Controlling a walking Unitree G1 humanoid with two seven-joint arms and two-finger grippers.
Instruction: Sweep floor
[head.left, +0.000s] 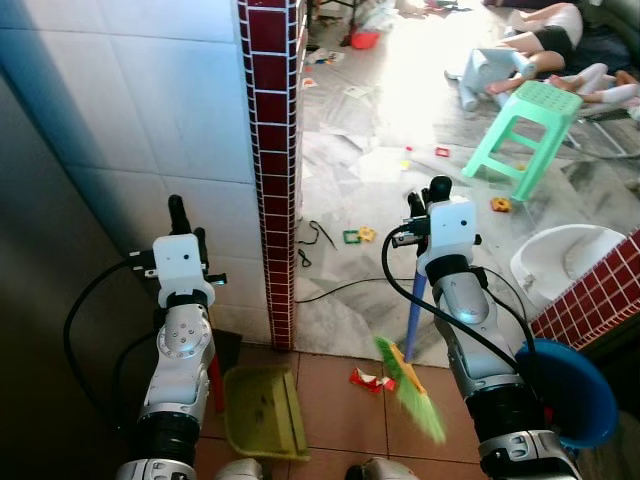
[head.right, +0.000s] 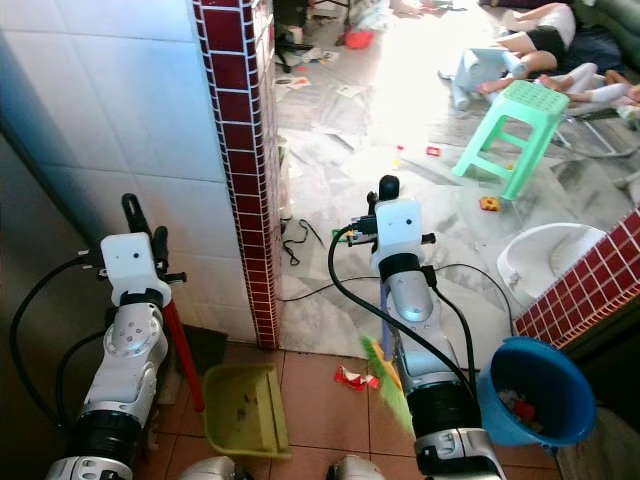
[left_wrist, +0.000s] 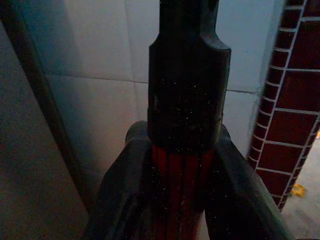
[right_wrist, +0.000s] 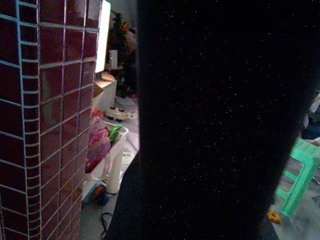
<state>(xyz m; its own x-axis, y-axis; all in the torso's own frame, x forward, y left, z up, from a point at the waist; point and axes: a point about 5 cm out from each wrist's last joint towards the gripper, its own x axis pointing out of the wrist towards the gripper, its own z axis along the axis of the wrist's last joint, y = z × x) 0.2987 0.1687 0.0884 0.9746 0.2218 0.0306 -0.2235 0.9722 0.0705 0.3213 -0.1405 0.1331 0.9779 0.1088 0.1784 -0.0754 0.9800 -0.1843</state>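
My left gripper (head.left: 184, 222) is raised beside the white tiled wall, shut on the red handle (left_wrist: 179, 185) of a yellow-green dustpan (head.left: 265, 410). The pan rests on the brown floor tiles by my feet. My right gripper (head.left: 428, 200) is shut on the top of a broom with a blue handle (head.left: 415, 322). The broom's green bristles (head.left: 412, 392) touch the floor to the right of the pan. A red and white scrap (head.left: 368, 380) lies between the pan and the bristles. In the right wrist view the dark handle (right_wrist: 220, 120) blocks most of the picture.
A dark red tiled pillar (head.left: 275, 170) stands just ahead between my arms. A blue bin (head.left: 572, 392) with rubbish is at my right, by a low red tiled wall and a white basin (head.left: 560, 258). A black cable (head.left: 340, 290), small toys (head.left: 358, 236), a green stool (head.left: 530, 118) and a person lying down (head.left: 545, 45) are beyond.
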